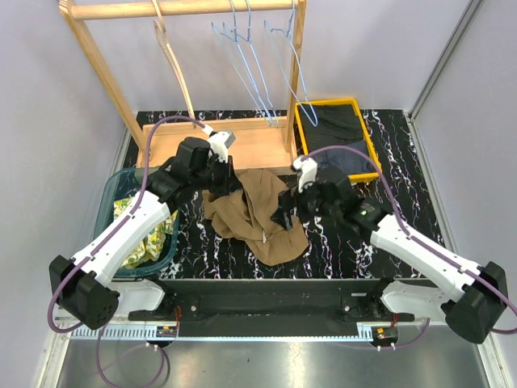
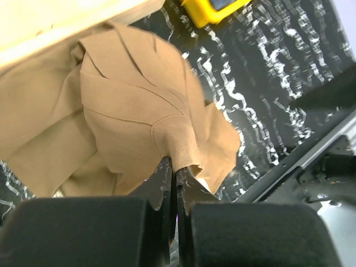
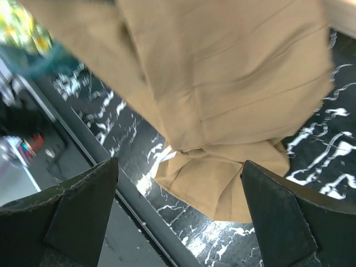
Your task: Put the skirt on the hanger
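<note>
Left claw (image 2: 173, 169) is clamped tight on a ribbed fold of the tan skirt (image 1: 257, 217), at the skirt's far-left end just beside the wooden rack base (image 1: 250, 141). Skirt hangs from the left claw over the black marbled table (image 1: 396, 145) between the two arms, its long axis running from that pinched far-left end to the near right, broader end pointing at the near edge. Right claw (image 3: 178, 167) is spread wide over the skirt's right part, gripping nothing.

Skirt (image 1: 262, 222): over middle of table (image 1: 396, 137)
Rack (image 1: 258, 141): behind skirt
Basket (image 1: 109, 198): left of skirt
Tray (image 1: 327, 103): right of rack
</note>
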Action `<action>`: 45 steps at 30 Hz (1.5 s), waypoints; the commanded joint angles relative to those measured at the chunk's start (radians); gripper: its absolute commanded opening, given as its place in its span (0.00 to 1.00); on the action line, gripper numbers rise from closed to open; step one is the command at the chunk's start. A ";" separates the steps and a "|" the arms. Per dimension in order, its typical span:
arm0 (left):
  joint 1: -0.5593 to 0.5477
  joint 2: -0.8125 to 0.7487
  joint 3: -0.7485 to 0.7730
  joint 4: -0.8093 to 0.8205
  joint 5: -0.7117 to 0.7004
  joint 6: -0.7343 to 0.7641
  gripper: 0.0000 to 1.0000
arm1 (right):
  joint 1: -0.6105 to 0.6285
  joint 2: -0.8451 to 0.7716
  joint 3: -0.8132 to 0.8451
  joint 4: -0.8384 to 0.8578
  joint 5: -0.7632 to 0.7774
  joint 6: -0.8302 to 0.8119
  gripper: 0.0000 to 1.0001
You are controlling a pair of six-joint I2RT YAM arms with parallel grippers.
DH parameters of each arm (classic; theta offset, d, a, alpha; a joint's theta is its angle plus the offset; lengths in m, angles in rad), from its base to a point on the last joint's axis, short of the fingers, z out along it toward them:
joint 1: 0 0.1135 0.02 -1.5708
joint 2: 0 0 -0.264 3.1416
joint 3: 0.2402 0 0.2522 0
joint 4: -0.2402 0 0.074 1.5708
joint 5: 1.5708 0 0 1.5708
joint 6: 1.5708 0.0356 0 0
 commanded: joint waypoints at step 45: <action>-0.009 -0.230 0.342 -0.270 -0.378 0.196 0.00 | 0.245 -0.006 0.621 -0.168 0.918 -0.102 0.00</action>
